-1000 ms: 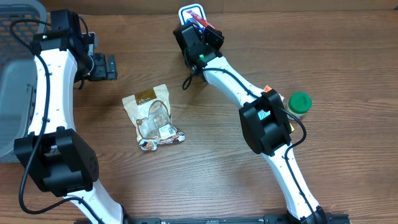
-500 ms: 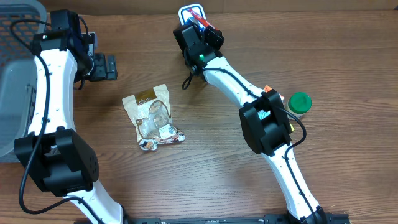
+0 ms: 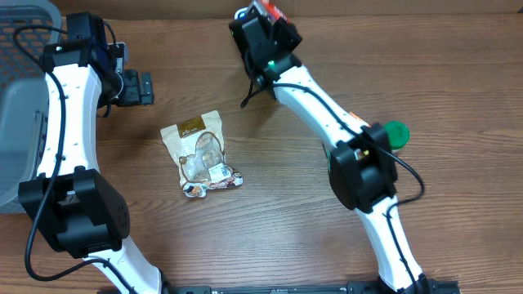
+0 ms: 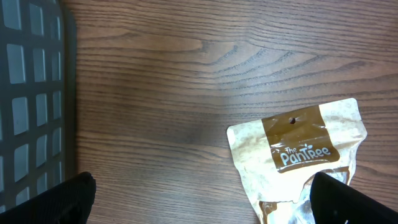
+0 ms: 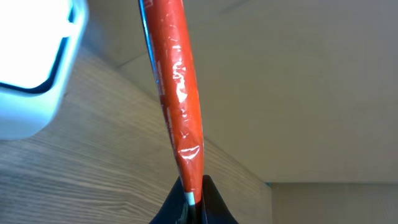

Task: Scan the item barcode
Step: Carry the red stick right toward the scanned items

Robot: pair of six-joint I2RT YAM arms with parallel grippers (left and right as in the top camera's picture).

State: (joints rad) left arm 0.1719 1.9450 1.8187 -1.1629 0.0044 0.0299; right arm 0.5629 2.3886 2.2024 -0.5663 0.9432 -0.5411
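A tan snack pouch (image 3: 200,151) lay flat left of the worktop's (image 3: 270,237) middle. The left gripper (image 3: 148,88) hung spread wide near the far-left corner, beside a grey basket (image 3: 20,106). At the far edge the right gripper (image 3: 265,20) pinched a red packet (image 3: 270,10); a green-lidded jar (image 3: 395,133) stood rightward

Finished in white on links (image 3: 61,106), black at joints (image 3: 82,216). Wired with black cables (image 3: 60,122). Marked by green light (image 3: 267,64) at far right wrist, teal packet (image 3: 359,151) on the table beneath right elbow.
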